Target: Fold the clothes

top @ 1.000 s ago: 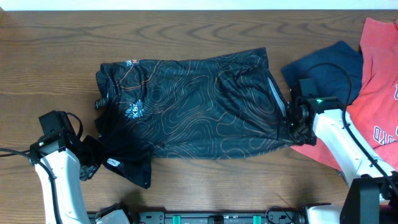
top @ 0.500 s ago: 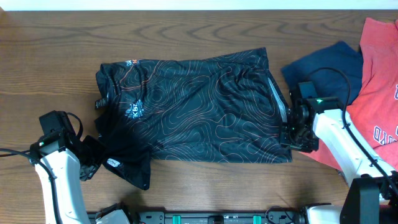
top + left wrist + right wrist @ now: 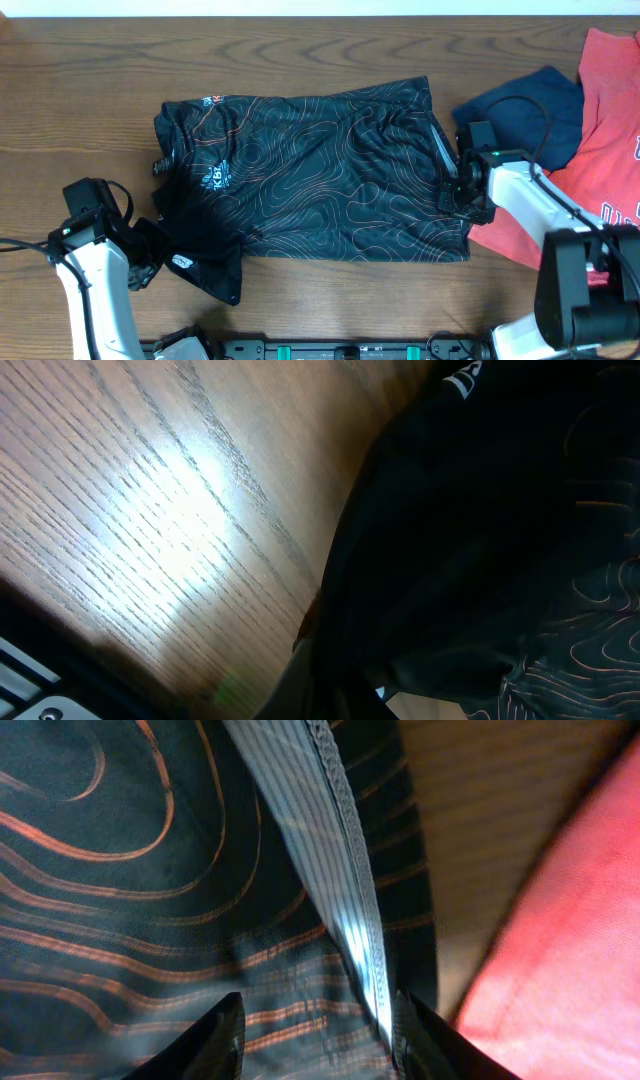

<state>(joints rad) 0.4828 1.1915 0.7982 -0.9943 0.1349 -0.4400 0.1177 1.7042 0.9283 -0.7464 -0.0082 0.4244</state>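
The black jersey [image 3: 320, 170] with orange contour lines lies spread flat across the middle of the table, logos at its left end. My left gripper [image 3: 148, 258] is at its lower left corner, shut on a bunched flap of the dark cloth [image 3: 480, 510], which hides the jaws in the left wrist view. My right gripper [image 3: 453, 195] sits over the jersey's right edge. In the right wrist view its fingers [image 3: 318, 1035] are spread open just above the patterned cloth [image 3: 150, 870], beside a white striped seam [image 3: 320, 850].
A navy-blue garment [image 3: 525, 110] lies just right of the jersey, partly over a red tee [image 3: 610, 110], which also shows in the right wrist view [image 3: 560, 950]. Bare wooden table [image 3: 80, 100] surrounds the jersey on the left and front.
The jersey's lower right corner dropped from a raised bunch to lie flat. My right gripper then moved down and left over the jersey's right edge. The left arm has not moved.
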